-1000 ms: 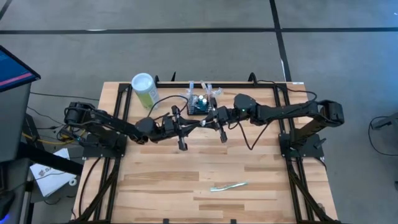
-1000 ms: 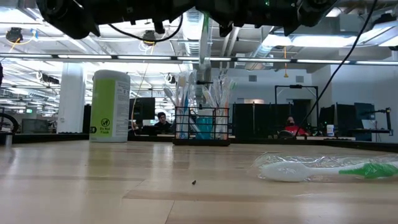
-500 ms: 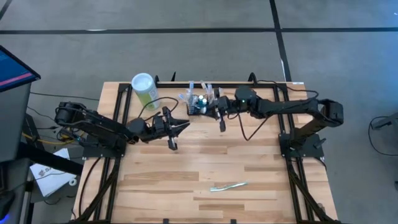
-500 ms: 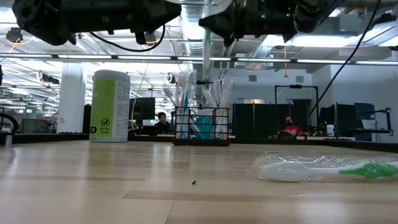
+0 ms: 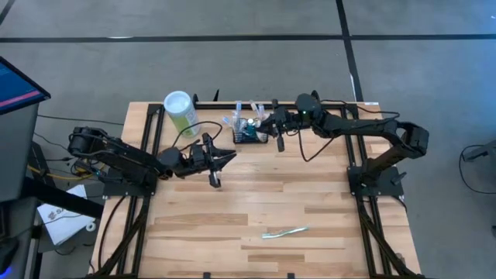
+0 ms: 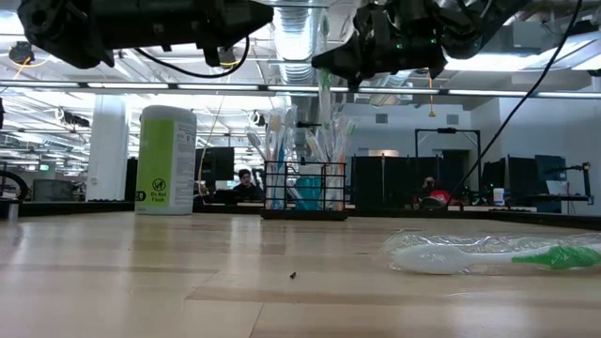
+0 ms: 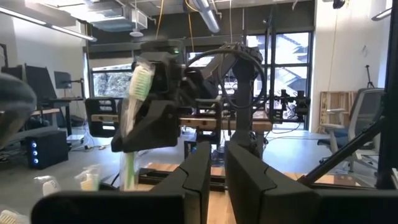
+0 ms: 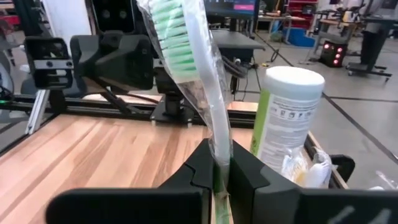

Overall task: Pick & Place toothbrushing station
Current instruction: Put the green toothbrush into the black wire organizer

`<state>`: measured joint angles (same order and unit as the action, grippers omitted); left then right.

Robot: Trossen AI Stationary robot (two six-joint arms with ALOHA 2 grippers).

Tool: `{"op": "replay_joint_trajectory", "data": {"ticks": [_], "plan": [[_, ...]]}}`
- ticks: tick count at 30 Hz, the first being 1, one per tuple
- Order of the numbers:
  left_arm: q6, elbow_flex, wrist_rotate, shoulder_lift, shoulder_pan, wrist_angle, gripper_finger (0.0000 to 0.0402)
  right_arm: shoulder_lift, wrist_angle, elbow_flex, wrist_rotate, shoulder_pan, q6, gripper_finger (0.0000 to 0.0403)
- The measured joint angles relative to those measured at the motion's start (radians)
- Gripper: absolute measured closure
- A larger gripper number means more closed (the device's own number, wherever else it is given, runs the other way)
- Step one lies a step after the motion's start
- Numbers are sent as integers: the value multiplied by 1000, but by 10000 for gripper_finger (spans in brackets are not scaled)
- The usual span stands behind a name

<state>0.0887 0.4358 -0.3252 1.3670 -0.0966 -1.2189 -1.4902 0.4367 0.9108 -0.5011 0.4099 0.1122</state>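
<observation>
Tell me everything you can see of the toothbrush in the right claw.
The toothbrush is white-handled with green bristles, sealed in a clear plastic wrapper. It stands upright, bristles up, its handle pinched around the middle in the shut right claw. From above, the claw holds it over the black wire-mesh basket at the table's far edge; its lower end is hidden.

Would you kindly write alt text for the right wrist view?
The right gripper is shut on a wrapped green toothbrush, bristles up. Behind it are a wooden table, a green canister with a white lid, and the left arm.
</observation>
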Motion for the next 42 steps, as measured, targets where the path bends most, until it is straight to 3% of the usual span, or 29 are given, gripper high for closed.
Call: {"op": "replay_joint_trajectory", "data": {"ticks": [7, 12, 18, 21, 30, 42], "plan": [[0, 0, 0, 0, -9, 6, 363, 62, -9, -68, -1, 45, 1, 389], [0, 0, 0, 0, -9, 8, 363, 192, 260, -250, -4, 112, -99, 389], [2, 0, -9, 0, 1, 6, 363, 286, 316, -354, 4, 120, -114, 389], [0, 0, -15, 0, 10, 6, 363, 246, 317, -360, 24, 112, -113, 389], [9, 0, -16, 0, 11, 6, 363, 40, 552, -329, 31, 126, -162, 389], [8, 0, -15, 1, 11, 7, 363, -121, 551, -224, 31, 128, -182, 389]]}}
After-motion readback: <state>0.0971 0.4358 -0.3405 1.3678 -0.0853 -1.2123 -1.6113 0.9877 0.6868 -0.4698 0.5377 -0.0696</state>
